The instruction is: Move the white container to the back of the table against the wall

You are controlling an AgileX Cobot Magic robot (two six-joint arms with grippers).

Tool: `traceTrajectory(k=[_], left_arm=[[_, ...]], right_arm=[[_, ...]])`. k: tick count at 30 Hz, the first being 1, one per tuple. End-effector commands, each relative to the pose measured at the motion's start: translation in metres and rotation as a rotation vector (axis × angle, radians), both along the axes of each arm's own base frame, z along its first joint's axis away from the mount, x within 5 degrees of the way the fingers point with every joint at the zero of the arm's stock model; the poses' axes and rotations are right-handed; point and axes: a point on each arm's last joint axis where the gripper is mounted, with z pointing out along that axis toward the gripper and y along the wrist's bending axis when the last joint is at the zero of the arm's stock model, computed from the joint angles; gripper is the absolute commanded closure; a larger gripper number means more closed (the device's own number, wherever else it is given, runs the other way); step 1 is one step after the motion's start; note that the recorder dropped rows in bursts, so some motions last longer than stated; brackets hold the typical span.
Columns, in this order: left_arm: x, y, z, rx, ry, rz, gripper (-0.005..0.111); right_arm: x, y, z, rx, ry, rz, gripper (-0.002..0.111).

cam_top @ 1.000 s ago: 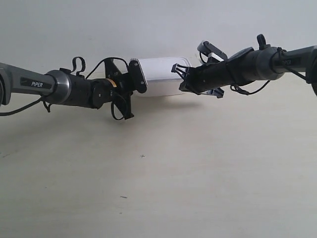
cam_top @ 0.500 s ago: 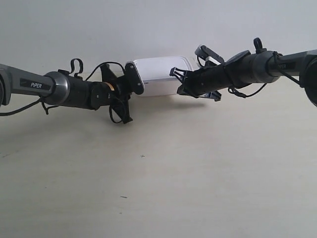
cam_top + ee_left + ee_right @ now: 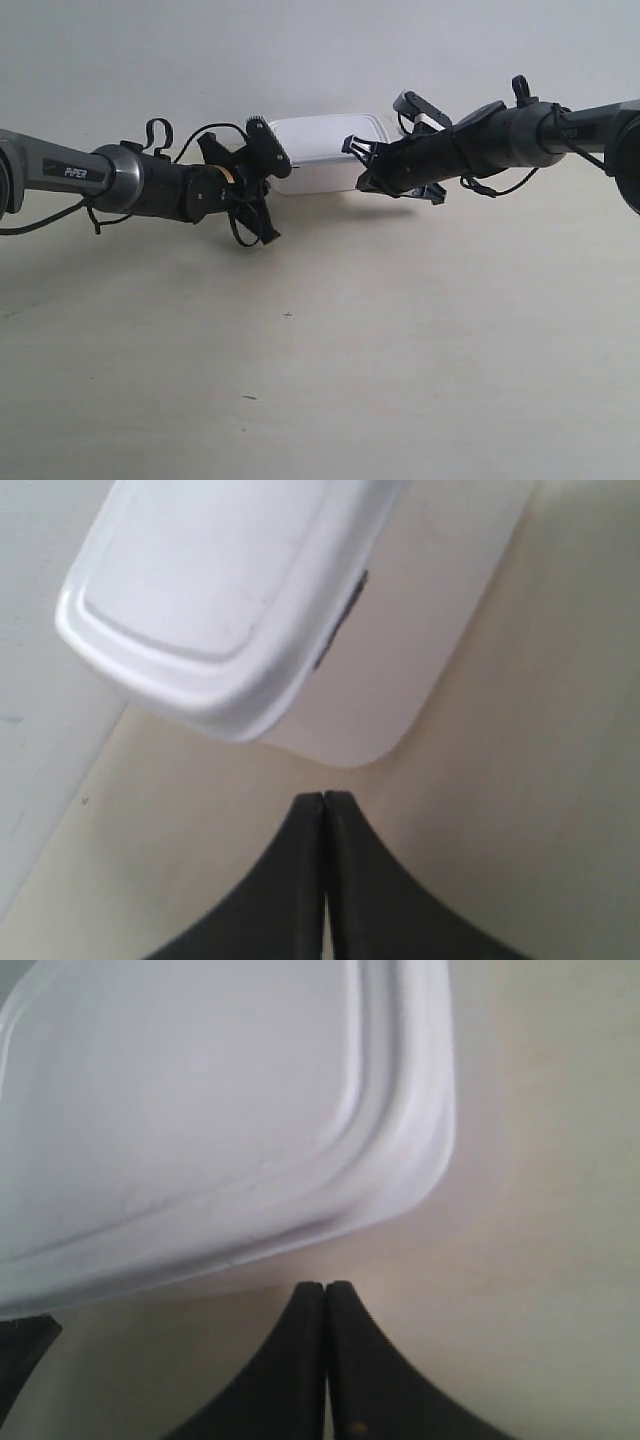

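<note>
The white container (image 3: 322, 153) stands on the table (image 3: 400, 340) at the back, close against the wall (image 3: 300, 50). The arm at the exterior view's left has its gripper (image 3: 272, 158) at one end of the box, and the arm at the exterior view's right has its gripper (image 3: 358, 160) at the other end. In the left wrist view my left gripper (image 3: 324, 798) is shut and empty, just short of a lower corner of the container (image 3: 220, 590). My right gripper (image 3: 326, 1287) is shut too, right below the lid's rim (image 3: 200, 1100).
Cables loop around both wrists (image 3: 160, 130). A small cross mark (image 3: 288, 315) and a dark speck (image 3: 249, 397) lie on the tabletop nearer the camera. A dark part (image 3: 20, 1350) shows beyond the box in the right wrist view.
The container has stayed in place by the wall, with the right-hand arm barely moving. The left-hand arm's wrist has twisted, tilting its gripper.
</note>
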Motion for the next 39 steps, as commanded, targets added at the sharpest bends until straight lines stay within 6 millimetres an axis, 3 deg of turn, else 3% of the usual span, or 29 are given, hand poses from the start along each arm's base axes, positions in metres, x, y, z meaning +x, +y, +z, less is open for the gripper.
traceTrajectory(k=[1,11,20,30,36,39], left_arm=[[0.002,-0.011,0.023,-0.12,-0.077,0.02,0.107],[-0.001,-0.024,0.028,-0.192,-0.094,-0.12,0.107],[0.004,-0.011,0.023,-0.223,-0.108,-0.1,0.107],[0.005,-0.012,0.016,-0.241,-0.112,-0.107,0.107],[0.014,-0.012,0.015,-0.249,-0.132,-0.103,0.107],[0.02,-0.002,0.013,-0.283,-0.131,-0.067,0.107]], right_arm=[[0.001,-0.001,0.002,0.001,-0.003,0.007,0.108],[0.001,0.0,0.002,0.007,0.004,0.002,0.108],[0.001,0.0,0.002,0.013,0.005,-0.002,0.108],[0.001,0.0,0.003,0.033,0.007,-0.018,0.108],[0.001,0.0,0.003,0.024,0.0,-0.007,0.108],[0.001,0.0,0.003,0.027,0.001,-0.006,0.108]])
